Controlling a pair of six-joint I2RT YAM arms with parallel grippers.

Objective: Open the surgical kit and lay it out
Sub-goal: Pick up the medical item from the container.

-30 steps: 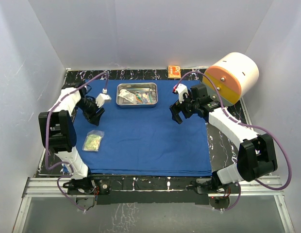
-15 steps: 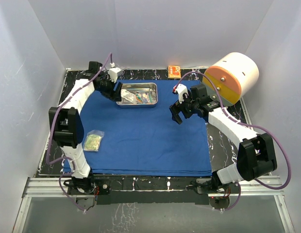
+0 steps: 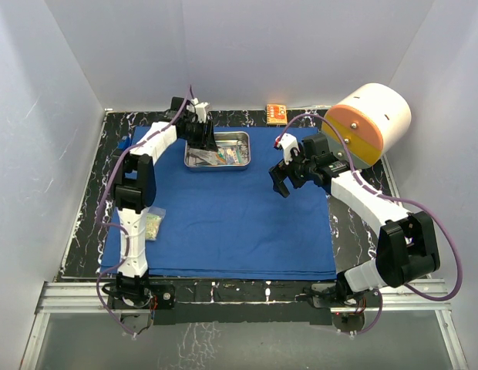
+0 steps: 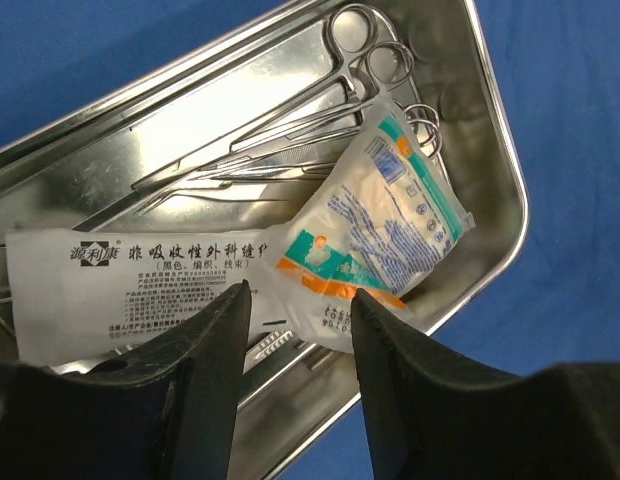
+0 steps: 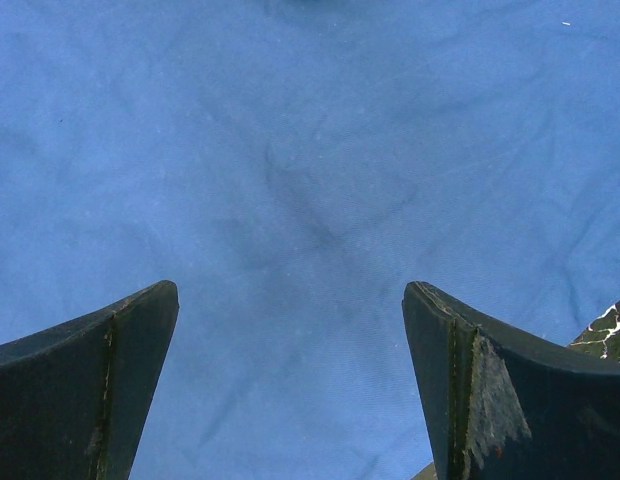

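Left wrist view, left gripper [image 4: 298,300]: its jaws are standing partly released and clamping nothing, hovering over the packets; contact cannot be told.
Between its fingers: a corner of the white-and-green crinkled plastic packet [image 4: 380,230] is showing in the gap.
Packet beside it: a flat white packet with black printed lettering [image 4: 120,290] is lying at 9 o'clock from the crinkled one, their edges overlapping.
Instruments: slender steel ring-handled forceps and clamps [image 4: 290,130] are lying at 12 o'clock from the packets, partly under them.
Container: the shiny rectangular steel tray [image 4: 490,150] is holding all of these.
Right gripper [image 5: 288,290]: its jaws are gaping fully released, hanging over bare cloth.
Wrap: the large royal-blue cloth [image 3: 231,223] is lying spread flat, carrying the tray at its 12 o'clock edge.
Loose item: a small clear packet [image 3: 153,225] is resting on the cloth at 9 o'clock, partly behind the left arm.
Surroundings: a big white-and-orange cylinder [image 3: 370,123] is sitting at 2 o'clock, off the cloth.
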